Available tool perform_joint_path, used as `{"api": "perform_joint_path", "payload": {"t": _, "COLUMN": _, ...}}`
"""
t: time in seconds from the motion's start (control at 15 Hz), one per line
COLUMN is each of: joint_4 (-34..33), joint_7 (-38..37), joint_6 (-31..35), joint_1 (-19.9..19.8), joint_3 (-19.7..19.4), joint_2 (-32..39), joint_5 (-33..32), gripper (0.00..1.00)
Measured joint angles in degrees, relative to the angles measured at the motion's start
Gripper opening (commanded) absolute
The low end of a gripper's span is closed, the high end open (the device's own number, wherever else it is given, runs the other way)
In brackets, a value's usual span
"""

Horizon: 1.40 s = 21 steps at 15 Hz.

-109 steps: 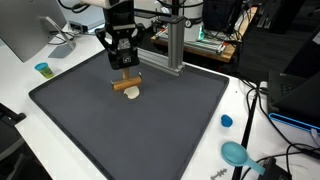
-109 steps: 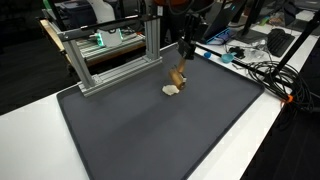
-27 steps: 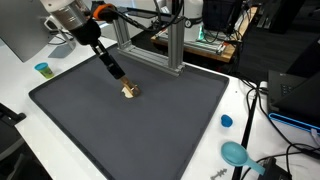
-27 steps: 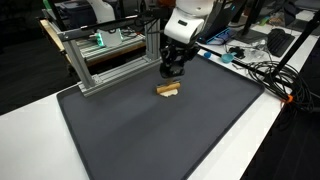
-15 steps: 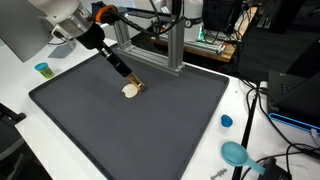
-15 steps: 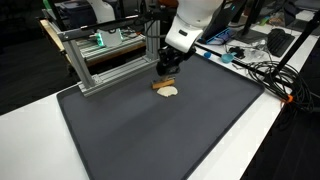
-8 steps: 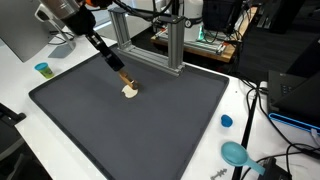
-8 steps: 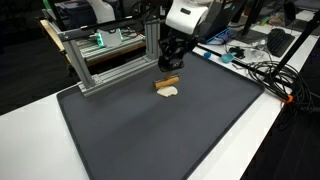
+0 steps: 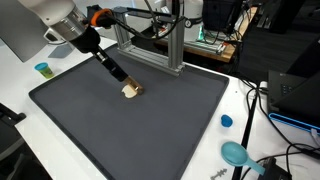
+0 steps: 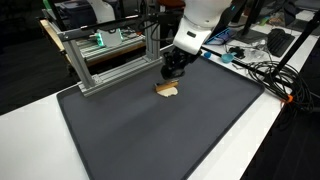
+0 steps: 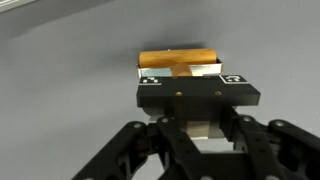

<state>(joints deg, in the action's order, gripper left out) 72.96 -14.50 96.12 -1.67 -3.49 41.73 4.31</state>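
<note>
Though crosswise, stick (image 11: 178, 56) within pincer (image 11: 190, 77).

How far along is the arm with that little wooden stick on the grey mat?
Done: the gripper is shut on the wooden stick. In hand: the tilted arm holds it low over the grey mat, right by the pale lump; whether they touch is unclear. Left: the stick is not yet let go.

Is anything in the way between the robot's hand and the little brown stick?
No, nothing is in the way. The hand is right at the brown stick, with its fingers shut on it. A small cream piece lies beside the stick on the dark mat, not between them.
</note>
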Motion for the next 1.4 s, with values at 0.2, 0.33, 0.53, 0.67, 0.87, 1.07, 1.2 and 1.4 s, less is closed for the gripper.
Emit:
{"api": "perform_joint_path", "payload": {"t": 0.2, "joint_4": -2.90, "joint_7": -0.38, "joint_6": -1.12, "joint_1": -0.27, "joint_3": -0.01, "joint_2": 1.62, "joint_5": 0.11, "gripper": 0.21}}
{"api": "perform_joint_path", "payload": {"t": 0.33, "joint_4": -5.08, "joint_7": -0.70, "joint_6": -1.38, "joint_1": -0.49, "joint_3": -0.01, "joint_2": 2.63, "joint_5": 0.14, "gripper": 0.21}}
{"api": "perform_joint_path", "payload": {"t": 0.53, "joint_4": -8.60, "joint_7": -0.93, "joint_6": -2.70, "joint_1": -0.59, "joint_3": -0.02, "joint_2": 4.62, "joint_5": 0.10, "gripper": 0.21}}
{"api": "perform_joint_path", "payload": {"t": 0.67, "joint_4": -11.00, "joint_7": -1.12, "joint_6": -4.46, "joint_1": -0.58, "joint_3": -0.03, "joint_2": 6.15, "joint_5": 0.08, "gripper": 0.21}}
{"api": "perform_joint_path", "payload": {"t": 0.87, "joint_4": -14.04, "joint_7": -1.63, "joint_6": -6.18, "joint_1": -0.65, "joint_3": -0.05, "joint_2": 8.01, "joint_5": 0.09, "gripper": 0.21}}
{"api": "perform_joint_path", "payload": {"t": 1.07, "joint_4": -16.46, "joint_7": -2.22, "joint_6": -7.10, "joint_1": -0.86, "joint_3": -0.05, "joint_2": 9.38, "joint_5": 0.17, "gripper": 0.21}}
{"api": "perform_joint_path", "payload": {"t": 1.2, "joint_4": -17.97, "joint_7": -2.37, "joint_6": -7.35, "joint_1": -1.01, "joint_3": -0.05, "joint_2": 10.19, "joint_5": 0.21, "gripper": 0.21}}
{"api": "perform_joint_path", "payload": {"t": 1.4, "joint_4": -19.81, "joint_7": -2.38, "joint_6": -7.40, "joint_1": -1.24, "joint_3": -0.02, "joint_2": 11.21, "joint_5": 0.25, "gripper": 0.21}}
